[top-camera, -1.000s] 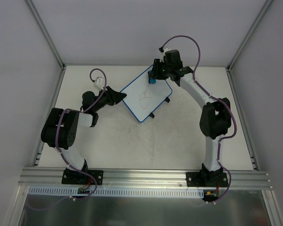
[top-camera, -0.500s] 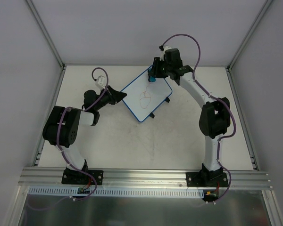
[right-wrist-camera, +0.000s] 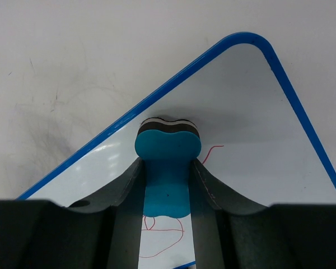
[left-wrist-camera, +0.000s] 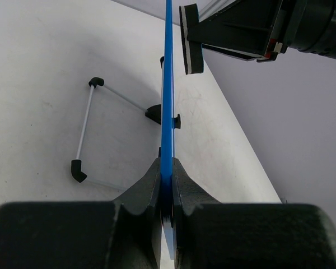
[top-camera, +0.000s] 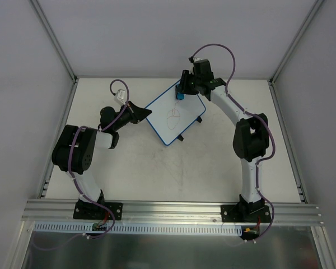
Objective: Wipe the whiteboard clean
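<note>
The whiteboard (top-camera: 175, 115), white with a thin blue rim, stands tilted on black feet at the back middle of the table. Red scribbles (top-camera: 171, 117) mark its middle. My left gripper (top-camera: 144, 114) is shut on the board's left edge; the left wrist view shows the blue rim (left-wrist-camera: 168, 106) edge-on between the jaws. My right gripper (top-camera: 181, 89) is shut on a small blue eraser (right-wrist-camera: 167, 168) with a black felt face, pressed on the board (right-wrist-camera: 252, 123) near its far corner, just above the red scribbles (right-wrist-camera: 162, 235).
The board's wire stand (left-wrist-camera: 85, 129) with black end caps rests on the table behind it. The cell's white walls and metal frame posts (top-camera: 53, 39) enclose the table. The arm bases sit on the rail (top-camera: 168, 210) at the near edge.
The right gripper with the eraser has shifted slightly along the board's far corner. The left forearm has lifted a little. The board stays in place.
</note>
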Motion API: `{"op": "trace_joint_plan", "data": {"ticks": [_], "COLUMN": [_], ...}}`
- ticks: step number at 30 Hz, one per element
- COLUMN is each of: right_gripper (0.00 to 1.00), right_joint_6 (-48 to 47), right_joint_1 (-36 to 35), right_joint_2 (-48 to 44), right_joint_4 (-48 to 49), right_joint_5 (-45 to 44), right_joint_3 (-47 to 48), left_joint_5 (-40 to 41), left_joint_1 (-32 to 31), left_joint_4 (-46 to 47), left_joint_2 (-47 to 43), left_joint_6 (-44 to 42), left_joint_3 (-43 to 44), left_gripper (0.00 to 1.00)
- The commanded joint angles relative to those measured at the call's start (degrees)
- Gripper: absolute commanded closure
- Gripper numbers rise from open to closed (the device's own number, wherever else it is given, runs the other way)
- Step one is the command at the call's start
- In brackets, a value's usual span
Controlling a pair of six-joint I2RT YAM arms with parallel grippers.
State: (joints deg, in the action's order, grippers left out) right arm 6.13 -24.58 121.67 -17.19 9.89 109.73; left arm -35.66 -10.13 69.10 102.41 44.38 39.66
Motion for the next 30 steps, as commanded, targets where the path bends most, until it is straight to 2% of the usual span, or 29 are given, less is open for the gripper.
{"op": "trace_joint_plan", "data": {"ticks": [1,12,19,30], "right_gripper": [1.00,1.00,1.00,1.00], "right_joint_6": [2.2,2.9,1.9,4.9], "right_joint_1": [-0.1,-1.2,-2.8,-2.8], "right_joint_2": [0.2,2.9,1.4,0.4], "right_joint_4": [-0.4,0.1,4.0,3.9], "right_joint_5": [-1.0,-0.6,-5.5,-11.6], "right_joint_3": [3.3,4.7,0.5,-4.6], "left_joint_5": [-1.2,-0.5,0.3,0.2], "left_joint_1": [-0.2,-0.2,-0.2,-0.2], "left_joint_4": [4.3,0.2,-0.6,-1.3], "left_joint_2": [1.1,2.0,2.1,1.9], "left_joint_6": [-3.4,-3.4,-2.7,-3.2], "left_joint_3": [1.1,2.3,2.2,2.1], "left_gripper": [1.00,1.00,1.00,1.00]}}
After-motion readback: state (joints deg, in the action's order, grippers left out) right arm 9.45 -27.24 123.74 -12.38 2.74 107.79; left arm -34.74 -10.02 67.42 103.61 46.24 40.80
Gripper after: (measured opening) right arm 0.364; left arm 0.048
